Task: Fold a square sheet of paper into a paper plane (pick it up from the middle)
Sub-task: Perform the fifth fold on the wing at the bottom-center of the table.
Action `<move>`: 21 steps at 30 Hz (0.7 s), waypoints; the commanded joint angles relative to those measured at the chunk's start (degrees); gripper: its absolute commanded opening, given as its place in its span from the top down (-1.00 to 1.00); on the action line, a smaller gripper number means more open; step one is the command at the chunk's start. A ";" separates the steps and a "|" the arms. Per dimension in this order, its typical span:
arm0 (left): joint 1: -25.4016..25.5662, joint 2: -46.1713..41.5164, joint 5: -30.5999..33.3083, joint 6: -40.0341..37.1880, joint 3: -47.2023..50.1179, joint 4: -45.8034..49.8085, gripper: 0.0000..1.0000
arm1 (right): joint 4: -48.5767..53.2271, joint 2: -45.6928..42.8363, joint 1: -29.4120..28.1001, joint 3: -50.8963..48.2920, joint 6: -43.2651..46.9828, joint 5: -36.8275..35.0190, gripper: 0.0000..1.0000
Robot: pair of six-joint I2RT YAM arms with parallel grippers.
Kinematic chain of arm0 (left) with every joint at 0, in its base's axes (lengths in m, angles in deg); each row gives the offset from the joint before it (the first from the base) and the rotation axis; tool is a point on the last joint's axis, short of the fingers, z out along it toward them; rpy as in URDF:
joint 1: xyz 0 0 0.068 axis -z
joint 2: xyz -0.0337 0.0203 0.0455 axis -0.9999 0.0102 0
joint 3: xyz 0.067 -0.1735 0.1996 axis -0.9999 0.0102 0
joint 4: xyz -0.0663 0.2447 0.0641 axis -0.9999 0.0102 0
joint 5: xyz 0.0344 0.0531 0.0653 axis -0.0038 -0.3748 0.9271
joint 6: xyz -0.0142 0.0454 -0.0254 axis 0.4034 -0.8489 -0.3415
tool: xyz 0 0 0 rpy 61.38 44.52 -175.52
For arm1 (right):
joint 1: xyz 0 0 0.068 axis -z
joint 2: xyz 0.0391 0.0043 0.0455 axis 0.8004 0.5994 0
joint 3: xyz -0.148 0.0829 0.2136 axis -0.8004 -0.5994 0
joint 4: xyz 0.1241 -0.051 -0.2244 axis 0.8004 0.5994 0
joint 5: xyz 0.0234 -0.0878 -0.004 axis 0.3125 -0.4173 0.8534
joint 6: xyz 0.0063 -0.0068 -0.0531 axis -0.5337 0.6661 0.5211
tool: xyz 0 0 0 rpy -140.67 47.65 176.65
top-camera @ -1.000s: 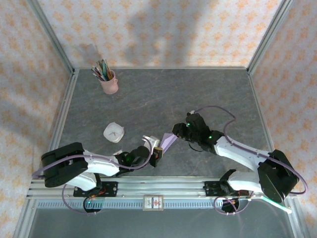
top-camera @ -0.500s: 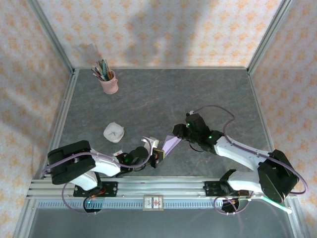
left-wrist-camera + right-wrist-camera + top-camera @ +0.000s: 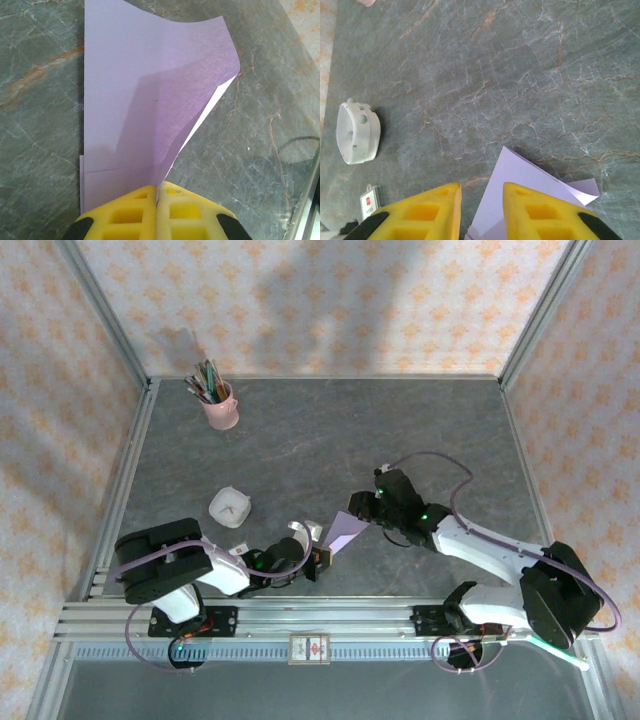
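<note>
The square sheet of paper is lavender and partly folded. One flap curves up off the table and a flat layer lies under it. My left gripper is shut on the near end of the raised flap, its yellow fingers pressed together. In the top view the sheet of paper lies between the left gripper and the right gripper. My right gripper is open just above the far corner of the sheet of paper, holding nothing.
A small white round object sits left of the paper, and a small white card lies close to the left gripper. A pink cup of pens stands at the back left. Metal rails run along the near edge.
The left arm has swung slightly right and nearer, keeping its hold on the paper. The raised flap now stands a little lower. The right gripper has barely moved.
</note>
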 commanded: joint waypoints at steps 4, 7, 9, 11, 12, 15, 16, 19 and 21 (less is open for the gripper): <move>-1.13 0.85 -1.47 4.18 0.91 -5.06 1.00 | 0.58 -0.81 0.40 -2.45 5.27 3.82 0.47; -1.85 1.47 -2.48 5.69 1.29 -6.00 1.00 | -0.16 -1.14 0.40 -3.56 6.82 6.07 0.48; -2.15 2.33 -3.14 7.03 1.58 -7.25 1.00 | -0.51 -1.10 0.32 -4.43 7.55 7.37 0.49; -2.62 3.44 -3.97 8.89 2.18 -9.33 1.00 | -0.70 -2.91 0.23 -4.97 8.29 8.56 0.51; -2.84 3.88 -4.24 9.81 2.50 -10.26 1.00 | -0.62 -3.09 0.14 -5.25 8.61 9.00 0.51; -3.21 4.65 -4.70 11.59 3.26 -11.93 1.00 | -0.75 -3.29 -0.29 -6.34 9.20 9.90 0.54; -3.31 4.84 -4.75 12.01 3.54 -12.42 1.00 | -0.79 -3.17 -0.44 -6.63 9.35 9.87 0.55; -3.56 5.78 -5.24 13.41 4.01 -13.61 1.00 | -1.18 -2.53 -0.61 -7.06 9.75 10.35 0.60; -3.74 6.73 -5.58 14.64 4.44 -15.02 1.00 | -2.11 -2.07 -1.07 -7.22 10.29 10.75 0.62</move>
